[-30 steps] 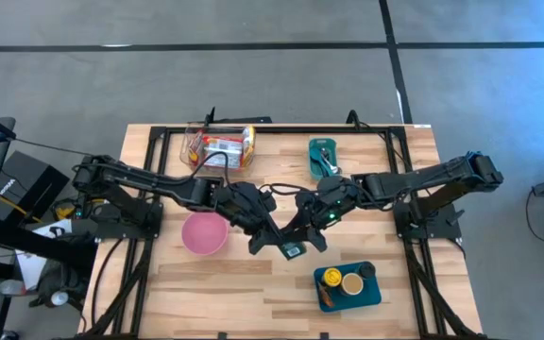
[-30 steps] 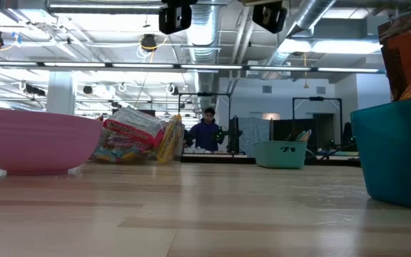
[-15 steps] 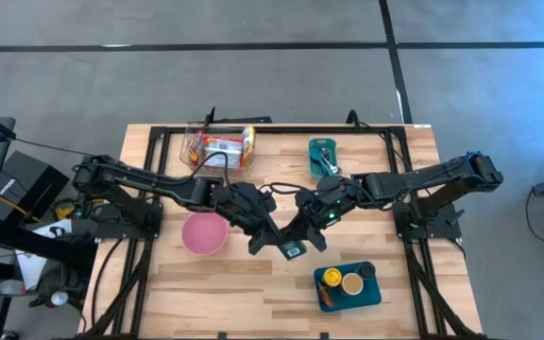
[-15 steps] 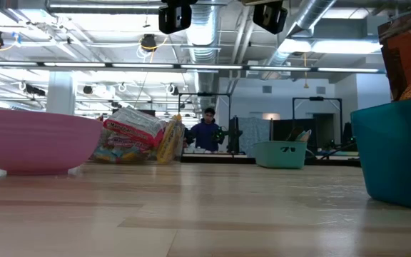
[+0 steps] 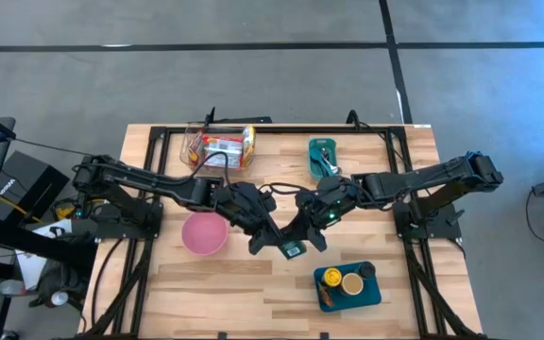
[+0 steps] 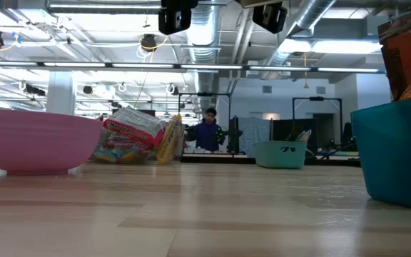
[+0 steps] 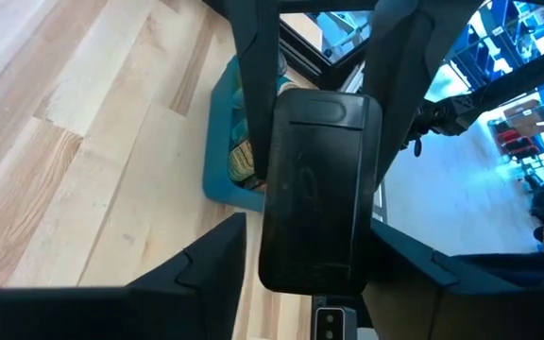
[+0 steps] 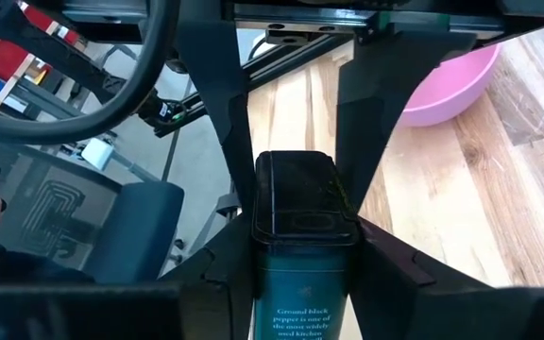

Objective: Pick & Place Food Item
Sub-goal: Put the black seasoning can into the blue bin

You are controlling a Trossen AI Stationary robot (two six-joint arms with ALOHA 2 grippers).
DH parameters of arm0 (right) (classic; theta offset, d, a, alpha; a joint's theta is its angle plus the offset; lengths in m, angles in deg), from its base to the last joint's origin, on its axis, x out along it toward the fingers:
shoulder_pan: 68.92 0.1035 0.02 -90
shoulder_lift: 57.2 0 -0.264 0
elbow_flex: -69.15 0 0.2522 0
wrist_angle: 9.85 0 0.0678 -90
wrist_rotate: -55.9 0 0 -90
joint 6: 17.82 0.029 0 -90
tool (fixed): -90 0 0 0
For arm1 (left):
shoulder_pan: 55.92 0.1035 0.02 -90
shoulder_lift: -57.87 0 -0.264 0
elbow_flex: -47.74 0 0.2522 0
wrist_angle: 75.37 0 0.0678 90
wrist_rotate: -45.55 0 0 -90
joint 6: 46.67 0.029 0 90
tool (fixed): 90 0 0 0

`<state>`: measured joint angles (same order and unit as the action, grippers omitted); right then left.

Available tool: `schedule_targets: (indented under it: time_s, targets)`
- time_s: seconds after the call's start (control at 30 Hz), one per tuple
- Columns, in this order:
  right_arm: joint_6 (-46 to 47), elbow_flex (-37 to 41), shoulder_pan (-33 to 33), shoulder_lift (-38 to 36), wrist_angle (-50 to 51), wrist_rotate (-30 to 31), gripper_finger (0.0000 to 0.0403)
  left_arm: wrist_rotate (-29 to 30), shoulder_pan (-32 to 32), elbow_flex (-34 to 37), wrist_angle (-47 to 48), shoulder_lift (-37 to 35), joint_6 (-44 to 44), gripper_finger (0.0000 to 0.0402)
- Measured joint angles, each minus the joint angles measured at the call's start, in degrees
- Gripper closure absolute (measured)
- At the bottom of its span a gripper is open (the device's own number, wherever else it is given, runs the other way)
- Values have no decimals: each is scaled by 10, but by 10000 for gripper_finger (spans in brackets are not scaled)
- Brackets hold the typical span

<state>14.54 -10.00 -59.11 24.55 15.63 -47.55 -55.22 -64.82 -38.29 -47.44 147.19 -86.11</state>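
Observation:
A small tin [image 5: 292, 250] with a black lid and a teal label is held in the air over the table's middle, between my two grippers. My left gripper [image 5: 278, 246] comes from the left and my right gripper [image 5: 308, 242] from the right. Only the right one is shut on the tin; the left one is opening. In the right wrist view the tin [image 8: 305, 236] shows its lid and printed label. In the left wrist view the tin [image 7: 317, 189] shows a black face. The low view shows only the arms' upper parts [image 6: 177, 14]; the tin is above that picture. My left gripper [image 7: 310, 269] is opening to let go of the tin's two narrow sides between its two fingers, at the lid end [image 8: 258, 189]. The fingers slant down from the table's left and lie along the tin, which is lifted clear of the table. My right gripper [image 8: 305, 269] pinches the tin's two narrow sides between its two fingers, at the teal label end [image 8: 264, 274]. The fingers slant down from the table's right, along the tin and opposite my left fingers. The tin is clear of the table.
A pink bowl [image 5: 203, 233] stands left of the grippers. A teal tray [image 5: 348, 283] with jars stands near the front right. A clear box of snack packs [image 5: 220, 146] and a small teal bin [image 5: 324, 156] stand at the far edge. A person [image 6: 207, 132] shows far behind the table.

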Motion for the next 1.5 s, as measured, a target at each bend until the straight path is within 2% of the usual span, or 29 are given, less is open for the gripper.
schedule_targets:
  time_s: [0.23,0.43,0.73,1.07,1.5]
  targets:
    - [-9,0,0,0,0,-1,281,2,0,0,8,0,0,178]
    - [-10,0,1,0,23,-4,282,-42,0,0,9,0,0,140]
    - [-14,0,4,-41,69,5,282,-45,0,0,9,0,1,132]
    - [-10,0,61,-109,163,107,279,-40,0,0,-16,0,49,132]
    - [88,0,219,-156,245,227,282,-38,0,0,-109,0,51,132]
